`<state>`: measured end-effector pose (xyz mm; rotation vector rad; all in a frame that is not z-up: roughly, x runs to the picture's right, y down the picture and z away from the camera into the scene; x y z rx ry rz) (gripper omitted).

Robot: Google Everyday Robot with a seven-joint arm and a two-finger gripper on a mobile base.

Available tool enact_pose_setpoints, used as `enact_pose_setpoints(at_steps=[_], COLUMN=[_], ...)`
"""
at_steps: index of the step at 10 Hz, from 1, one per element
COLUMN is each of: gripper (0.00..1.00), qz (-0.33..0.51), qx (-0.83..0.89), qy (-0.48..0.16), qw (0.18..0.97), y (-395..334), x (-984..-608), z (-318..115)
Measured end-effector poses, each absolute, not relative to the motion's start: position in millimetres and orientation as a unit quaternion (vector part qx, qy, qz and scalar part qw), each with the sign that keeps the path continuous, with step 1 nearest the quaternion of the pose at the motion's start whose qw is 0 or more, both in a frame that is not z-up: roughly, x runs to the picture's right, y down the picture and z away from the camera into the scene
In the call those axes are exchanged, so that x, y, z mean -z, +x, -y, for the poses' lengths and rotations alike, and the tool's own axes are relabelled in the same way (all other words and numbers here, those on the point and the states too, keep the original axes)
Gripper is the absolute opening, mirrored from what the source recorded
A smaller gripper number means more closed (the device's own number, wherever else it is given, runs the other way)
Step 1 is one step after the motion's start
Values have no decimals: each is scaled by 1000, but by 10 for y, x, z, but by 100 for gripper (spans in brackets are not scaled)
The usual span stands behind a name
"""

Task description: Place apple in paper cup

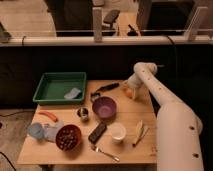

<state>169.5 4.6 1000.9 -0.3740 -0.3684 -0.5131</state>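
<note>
The apple, a small round orange-yellow fruit, sits at the far right of the wooden table, right under my gripper. My white arm reaches from the lower right up and over to it. The paper cup, short and white with a wide mouth, stands near the table's front middle, well in front of the apple. The gripper's tip blends with the apple.
A purple bowl lies between apple and cup. A green tray is at the back left. A small metal cup, dark bar, red bowl, carrot, banana and fork lie around.
</note>
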Motion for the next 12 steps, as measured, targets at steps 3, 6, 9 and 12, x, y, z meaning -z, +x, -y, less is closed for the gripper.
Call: enact_pose_setpoints(at_steps=[3,6,9,12], gripper=[80,80,78,74], qz=[181,182,184,185], qx=[251,250,250,250], qy=[-181,-180,-178,-176], qw=[934,934,934,934], y=[1695,1691,1682,1676], x=[-10014,-10022,-10020,-10025], z=[-41,-38,-25,-22])
